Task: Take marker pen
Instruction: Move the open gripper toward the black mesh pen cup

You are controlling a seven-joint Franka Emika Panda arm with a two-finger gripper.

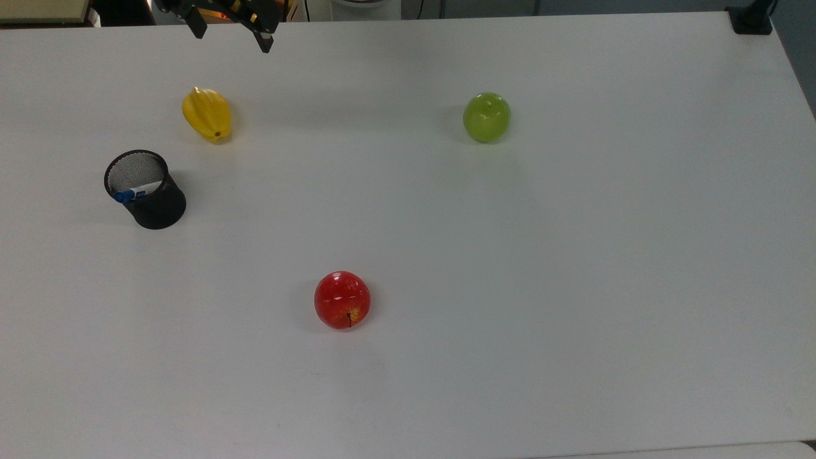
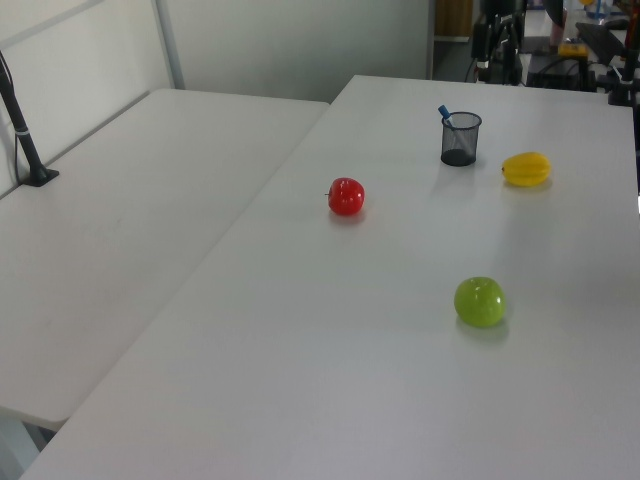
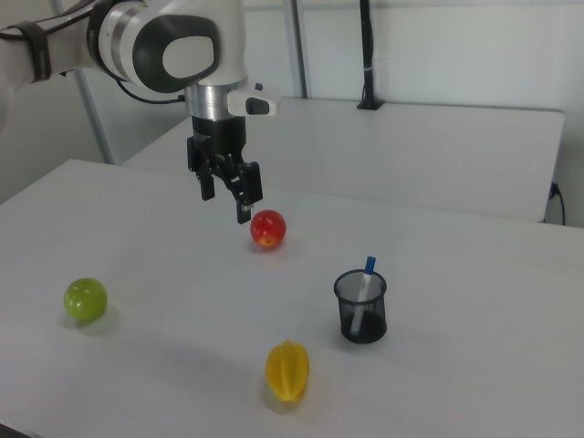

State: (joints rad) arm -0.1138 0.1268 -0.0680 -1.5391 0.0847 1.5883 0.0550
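A wide white table carries four small things, and my gripper hangs in the air above it with its two black fingers spread apart and nothing between them.

In the right view, nearest is the yellow ridged starfruit, lying on its side. Just behind it, toward the right view's right, stands the black wire-mesh pen cup, and in it the slim white marker pen with the blue cap leans against the rim, cap end poking out above the top. The shiny green apple sits well apart at the right view's left. Farther back rests the glossy red apple, and my gripper hovers just to its left in the right view, pointing down, well apart from the cup.
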